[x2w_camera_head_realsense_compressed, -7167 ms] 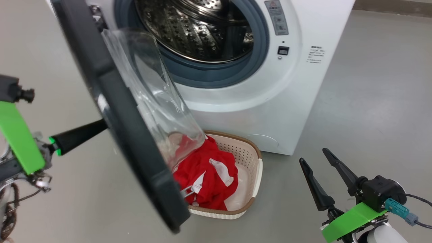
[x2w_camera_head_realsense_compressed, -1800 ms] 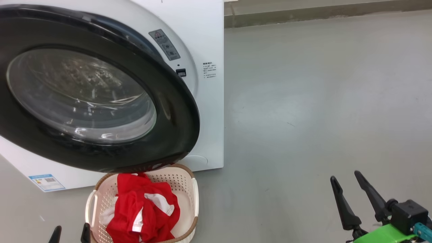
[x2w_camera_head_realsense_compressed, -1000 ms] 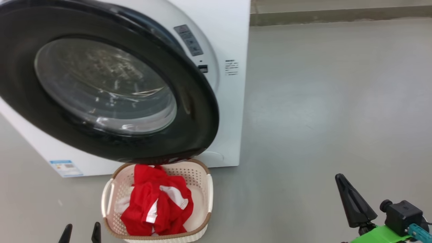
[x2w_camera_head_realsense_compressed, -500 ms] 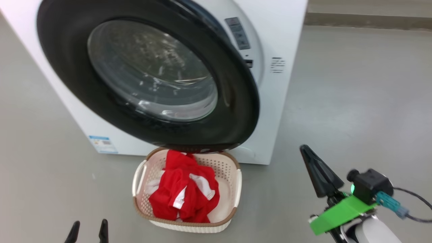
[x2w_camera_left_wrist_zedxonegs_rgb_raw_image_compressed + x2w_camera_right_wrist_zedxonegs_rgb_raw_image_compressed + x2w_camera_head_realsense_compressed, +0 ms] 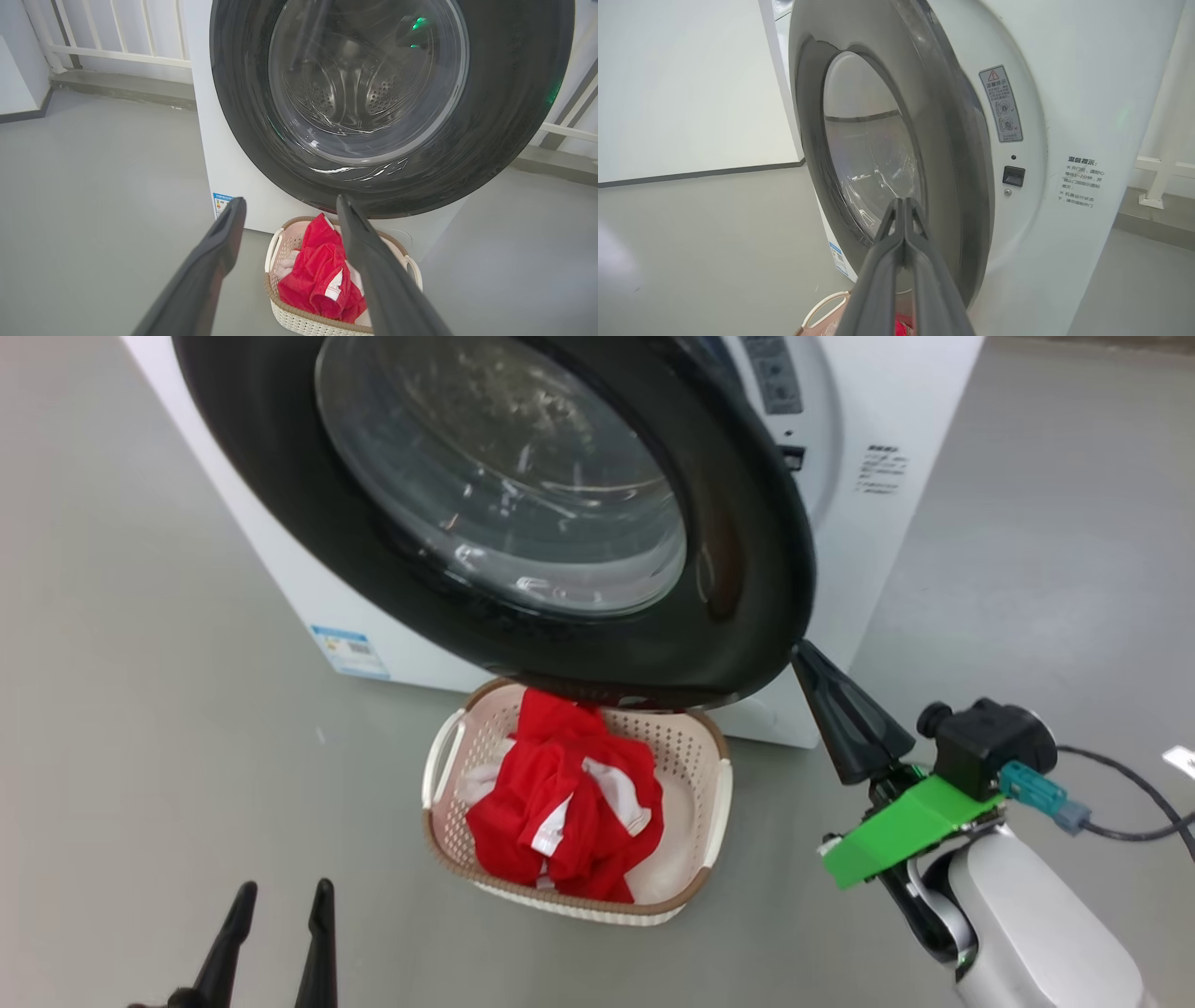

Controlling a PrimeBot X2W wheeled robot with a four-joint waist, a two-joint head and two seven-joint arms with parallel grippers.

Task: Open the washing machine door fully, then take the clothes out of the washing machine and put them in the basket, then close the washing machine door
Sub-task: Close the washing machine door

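Washing machine door [image 5: 504, 504]: ajar, swung most of the way toward the front of the washing machine [image 5: 896, 411]. In the right wrist view, the door [image 5: 887, 140] shows nearly edge-on, with its latch-side rim standing off the white front and the latch slot [image 5: 1013, 176] uncovered.
Door to right end effector [image 5: 812, 663]: in the head view, the tip sits at the door's 4 o'clock rim, just beside the glossy black edge. I cannot tell whether they touch.
Right end effector state: fingers pressed together with nothing between them. In its own wrist view, the joined tips [image 5: 903, 201] point at 12 o'clock, over the door's lower glass.
Clothes [image 5: 560, 812]: a red and white heap inside the basket [image 5: 719, 803].
Basket: on the floor [image 5: 140, 709], at 6 o'clock from the door, with its far rim under the door's lowest edge.
Basket to right end effector: the basket lies at 8 o'clock from the tip, apart from it.
Left end effector [image 5: 285, 891]: fingers spread wide and holding nothing, at 8 o'clock from the basket and well apart from it.
Left wrist view: the open fingers [image 5: 289, 205] frame the basket [image 5: 308, 322] and clothes [image 5: 322, 275], with the door [image 5: 387, 93] at 12 o'clock beyond them.
Blue label [image 5: 350, 651]: low on the machine's front, at 7 o'clock from the door.
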